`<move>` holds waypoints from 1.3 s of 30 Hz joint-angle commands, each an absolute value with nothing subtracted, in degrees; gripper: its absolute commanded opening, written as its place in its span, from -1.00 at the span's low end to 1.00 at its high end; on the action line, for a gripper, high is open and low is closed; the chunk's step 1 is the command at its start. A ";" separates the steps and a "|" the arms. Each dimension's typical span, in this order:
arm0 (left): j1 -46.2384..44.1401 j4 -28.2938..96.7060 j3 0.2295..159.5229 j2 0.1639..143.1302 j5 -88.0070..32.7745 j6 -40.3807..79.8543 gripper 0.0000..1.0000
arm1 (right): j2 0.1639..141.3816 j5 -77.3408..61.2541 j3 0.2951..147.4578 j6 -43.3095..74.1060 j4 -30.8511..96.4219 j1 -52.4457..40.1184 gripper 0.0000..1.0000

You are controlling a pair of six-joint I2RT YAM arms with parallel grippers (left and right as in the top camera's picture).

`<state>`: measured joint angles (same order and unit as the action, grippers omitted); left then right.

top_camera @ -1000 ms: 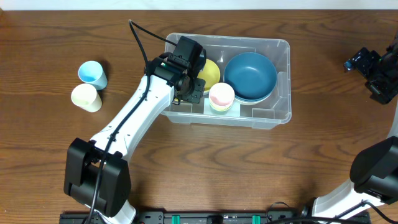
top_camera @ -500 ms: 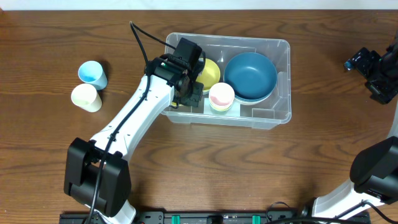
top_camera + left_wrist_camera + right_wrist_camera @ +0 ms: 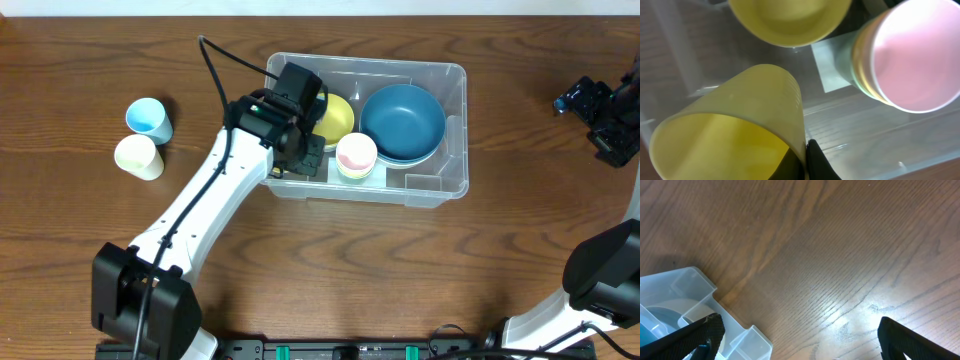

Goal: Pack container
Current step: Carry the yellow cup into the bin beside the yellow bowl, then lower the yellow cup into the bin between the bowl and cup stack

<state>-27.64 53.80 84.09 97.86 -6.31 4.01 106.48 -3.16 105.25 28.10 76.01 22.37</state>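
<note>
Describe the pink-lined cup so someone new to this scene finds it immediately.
Start at the clear container mid-table. Along its near wall, in front of the yellow bowl and the big blue bowl, stands a cup. It alone has a pink inside.

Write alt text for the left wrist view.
A yellow cup, pinched at its rim by the left gripper, is tilted inside the clear container. Beyond it sit a yellow bowl and a pink-lined cup.
</note>
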 commanded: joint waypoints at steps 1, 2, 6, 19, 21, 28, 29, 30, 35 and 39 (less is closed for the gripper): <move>-28.86 53.84 83.74 98.85 -5.34 3.25 -0.88 | 106.06 -3.05 105.12 28.69 76.05 22.48 0.99; -29.06 53.67 83.74 98.87 -5.34 3.25 -0.88 | 106.06 -3.05 105.12 28.69 76.05 22.48 0.98; -29.80 52.95 83.70 98.96 -5.30 3.22 -0.88 | 106.06 -3.05 105.12 28.69 76.05 22.48 0.99; -29.87 51.96 80.82 99.53 -2.96 3.27 -0.88 | 106.06 -3.05 105.12 28.69 76.05 22.48 0.98; -29.87 51.46 80.82 99.94 -2.96 3.36 -0.88 | 106.06 -3.05 105.12 28.69 76.05 22.48 0.98; -29.87 50.06 80.82 101.89 -2.96 3.70 -0.88 | 106.06 -3.05 105.12 28.69 76.05 22.48 0.99; -29.87 50.02 80.82 102.41 -2.96 3.68 -0.88 | 106.06 -3.05 105.12 28.69 76.05 22.48 0.99; -29.87 50.00 80.82 102.72 -2.96 3.68 -0.88 | 106.06 -3.05 105.12 28.69 76.05 22.48 0.99; -29.87 49.71 80.82 104.22 -2.96 3.68 -0.88 | 106.06 -3.05 105.12 28.69 76.05 22.48 0.98; -29.87 49.32 80.82 104.38 -2.94 3.66 -0.82 | 106.06 -3.05 105.12 28.69 76.05 22.48 0.99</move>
<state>-29.76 49.43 81.19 104.03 -3.86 3.97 106.45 -3.16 105.25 28.08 76.01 22.37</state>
